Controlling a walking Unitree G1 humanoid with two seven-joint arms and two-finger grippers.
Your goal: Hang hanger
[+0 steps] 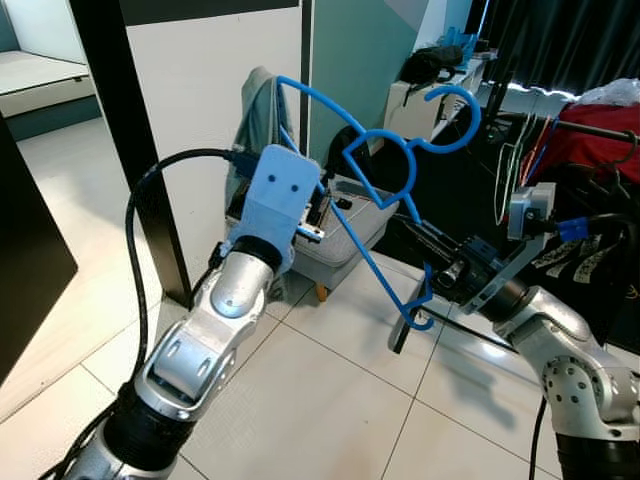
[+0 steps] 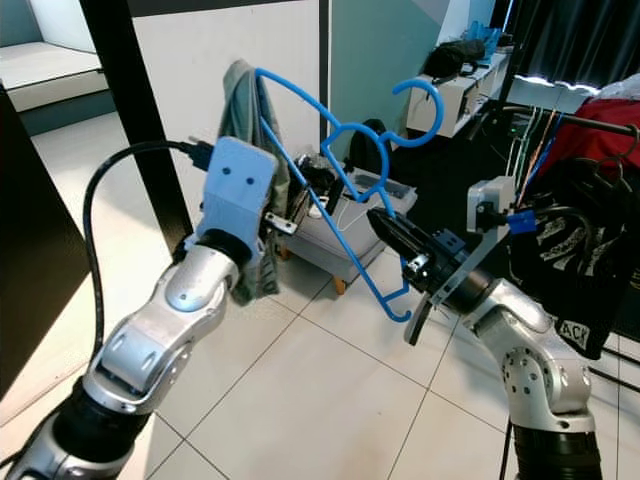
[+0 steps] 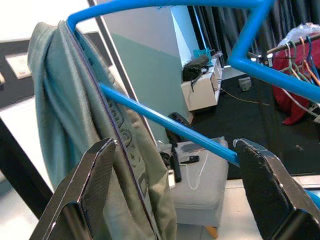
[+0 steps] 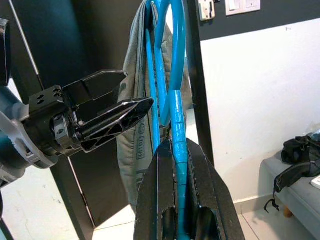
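Above the grey ottoman (image 1: 345, 235), head views show the blue hanger (image 1: 385, 160) with green garment (image 2: 243, 120). Right wrist view: right gripper (image 4: 179, 162) clamped on the hanger. Left wrist view: left gripper (image 3: 175, 172) fingers apart, straddling garment and hanger bar.

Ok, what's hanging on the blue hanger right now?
A grey-green garment is draped over the far end of the blue hanger. The right tool clamps the hanger's near side. How the cloth sits behind the left tool shows in the left wrist view.
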